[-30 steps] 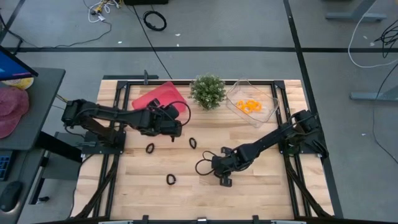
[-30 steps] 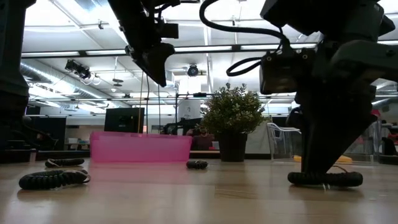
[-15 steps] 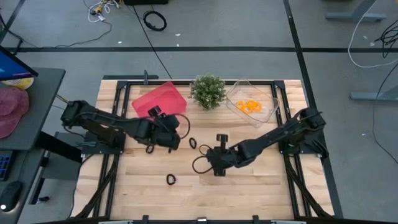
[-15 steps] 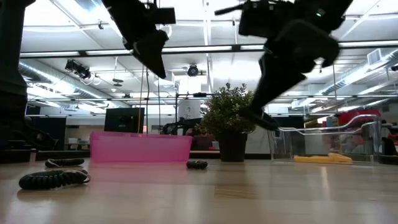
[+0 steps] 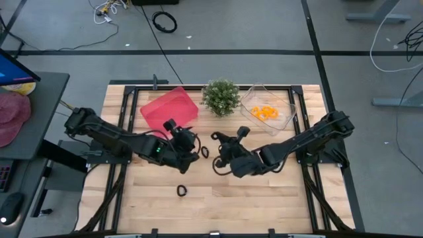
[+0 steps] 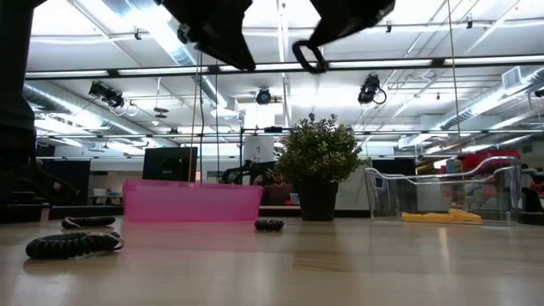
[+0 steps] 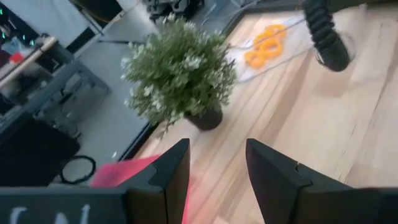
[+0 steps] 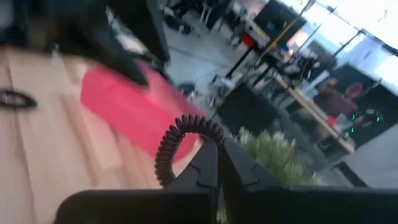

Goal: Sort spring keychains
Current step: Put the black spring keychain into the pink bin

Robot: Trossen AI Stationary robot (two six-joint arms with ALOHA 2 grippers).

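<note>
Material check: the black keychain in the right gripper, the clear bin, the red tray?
Black keychain in the right gripper: tight matte coil, likely flexible plastic. Clear bin: transparent, glossy, probably rigid plastic. Red tray: pink-red, slightly translucent in the low view, likely plastic.

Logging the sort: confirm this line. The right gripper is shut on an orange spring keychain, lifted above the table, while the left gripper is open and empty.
One thing is wrong: the colour. The spring keychain held in the right gripper is black, not orange, as the right wrist view shows. It is lifted above the table, and the left gripper is open and empty.
</note>
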